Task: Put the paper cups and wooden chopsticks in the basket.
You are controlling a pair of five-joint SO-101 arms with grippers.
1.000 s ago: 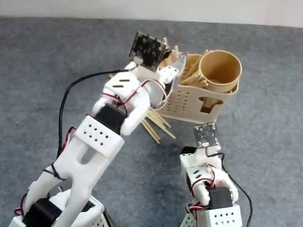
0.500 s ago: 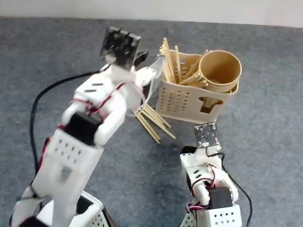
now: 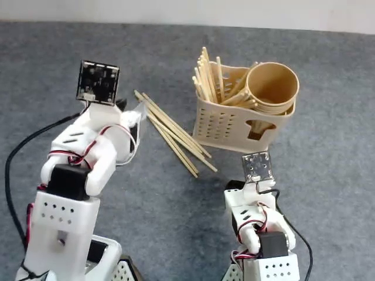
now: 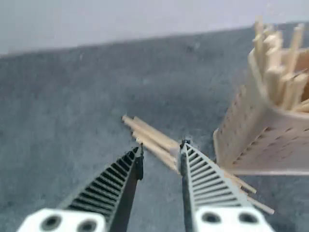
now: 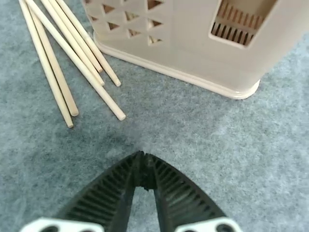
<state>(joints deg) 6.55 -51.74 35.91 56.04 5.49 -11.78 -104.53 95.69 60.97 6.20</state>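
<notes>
Your left tool (image 4: 161, 150) has its jaws apart and empty, right over the loose pale wooden chopsticks (image 3: 173, 137) lying on the grey felt surface (image 3: 328, 170), just beside the cream perforated plastic basket (image 3: 222, 126). Upright sticks (image 3: 206, 76) and the tan paper cups (image 3: 272, 88) sit inside it. Your right tool (image 5: 143, 164) is pinched together, near the basket's base.

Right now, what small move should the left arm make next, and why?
Probably lower the left gripper onto the loose chopsticks and close. Its jaws stand open right above one end of the bundle, which lies on the carpet beside the basket; the paper cups already sit inside.
</notes>
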